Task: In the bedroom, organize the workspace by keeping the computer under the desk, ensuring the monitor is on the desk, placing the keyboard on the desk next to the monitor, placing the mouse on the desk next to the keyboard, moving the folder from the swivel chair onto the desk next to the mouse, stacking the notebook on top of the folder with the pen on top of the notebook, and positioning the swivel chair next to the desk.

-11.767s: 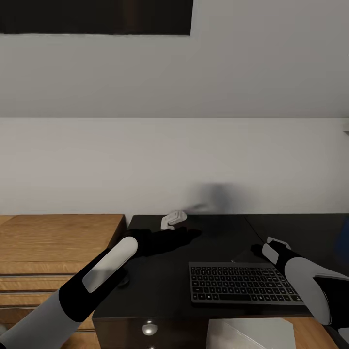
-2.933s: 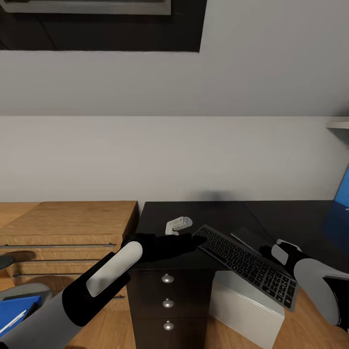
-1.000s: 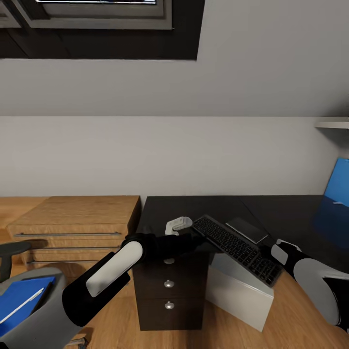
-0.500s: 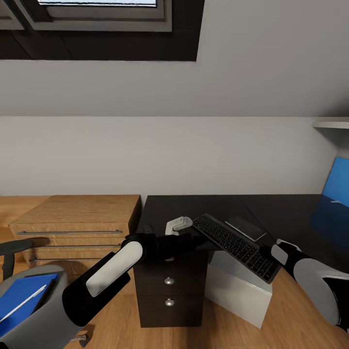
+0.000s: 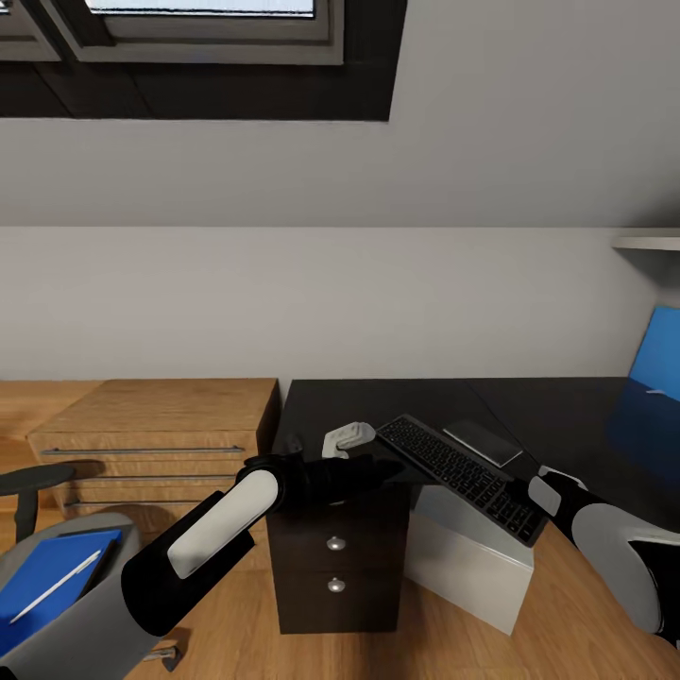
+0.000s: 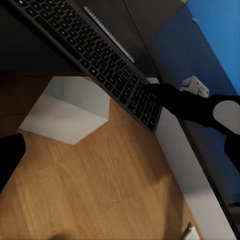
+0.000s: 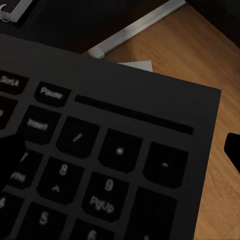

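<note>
My right gripper (image 5: 525, 493) is open over the right end of the keyboard (image 5: 463, 477), which hangs tilted and diagonal off the front of the black desk (image 5: 378, 401), above the white computer (image 5: 463, 571) on the floor. The keys fill the right wrist view (image 7: 100, 150). My left gripper (image 5: 382, 469) hovers open by the keyboard's far left end, holding nothing. The dark notebook (image 5: 484, 442) lies on the desk behind the keyboard. At lower left the blue folder (image 5: 38, 576) lies on the swivel chair (image 5: 33, 475) with the pen (image 5: 57, 586) on it. The monitor is out of view.
The small light grey piece above the desk is part of my left gripper. The black drawer unit (image 5: 335, 567) stands under the desk's left end, and a wooden drawer chest (image 5: 161, 425) is beside it. A blue back panel (image 5: 656, 359) rises at the far right.
The view has pulled back, bringing the chair and folder into sight. The keyboard, flat on the desk 11.8 s ago, now hangs diagonally off the edge under my open right gripper.
</note>
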Robot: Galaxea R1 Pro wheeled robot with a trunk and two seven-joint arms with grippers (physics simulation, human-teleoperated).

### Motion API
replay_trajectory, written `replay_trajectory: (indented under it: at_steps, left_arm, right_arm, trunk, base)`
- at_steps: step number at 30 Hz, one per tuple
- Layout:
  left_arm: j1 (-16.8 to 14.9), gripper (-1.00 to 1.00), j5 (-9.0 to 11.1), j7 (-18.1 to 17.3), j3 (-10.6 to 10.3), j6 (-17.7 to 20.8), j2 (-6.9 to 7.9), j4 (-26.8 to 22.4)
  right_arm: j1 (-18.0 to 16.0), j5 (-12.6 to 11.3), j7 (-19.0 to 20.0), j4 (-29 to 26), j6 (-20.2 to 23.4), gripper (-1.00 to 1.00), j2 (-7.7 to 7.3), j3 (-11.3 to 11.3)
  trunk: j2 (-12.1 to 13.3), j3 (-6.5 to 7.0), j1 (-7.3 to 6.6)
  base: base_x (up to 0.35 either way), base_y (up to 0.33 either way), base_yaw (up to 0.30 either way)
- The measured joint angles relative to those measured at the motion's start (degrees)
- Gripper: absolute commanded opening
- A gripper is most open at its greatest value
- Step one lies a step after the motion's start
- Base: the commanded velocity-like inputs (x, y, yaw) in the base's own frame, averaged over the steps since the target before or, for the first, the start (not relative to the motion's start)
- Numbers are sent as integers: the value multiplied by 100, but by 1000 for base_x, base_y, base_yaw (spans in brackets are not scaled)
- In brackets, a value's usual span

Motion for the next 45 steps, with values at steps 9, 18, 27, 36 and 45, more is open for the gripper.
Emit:
replay_trajectory:
  at_steps: [9, 18, 27, 36, 45]
  left_arm:
    - [0, 100, -1, 1, 0, 0, 4, 0]
    - [0, 100, 0, -2, 0, 0, 7, 0]
    - [0, 100, 1, -2, 0, 0, 7, 0]
    - [0, 100, 1, -1, -7, 0, -1, 0]
    - [0, 100, -2, 1, -9, 0, -2, 0]
  right_arm:
    - [0, 0, 0, 0, -6, 100, 0, -2]
    - [0, -9, 0, 0, -33, 100, -7, -7]
    - [0, -3, -18, 10, -480, 100, 0, -8]
    - [2, -13, -24, 95, -831, 100, 0, -8]
    - [3, -17, -17, 113, -887, 100, 0, -8]
  trunk:
    - [0, 0, 0]
    - [0, 0, 0]
    - [0, 0, 0]
    - [0, 0, 0]
    - [0, 0, -1]
  base:
    - [-2, 3, 0]
    - [0, 0, 0]
    - [0, 0, 0]
    - [0, 0, 0]
    - [17, 0, 0]
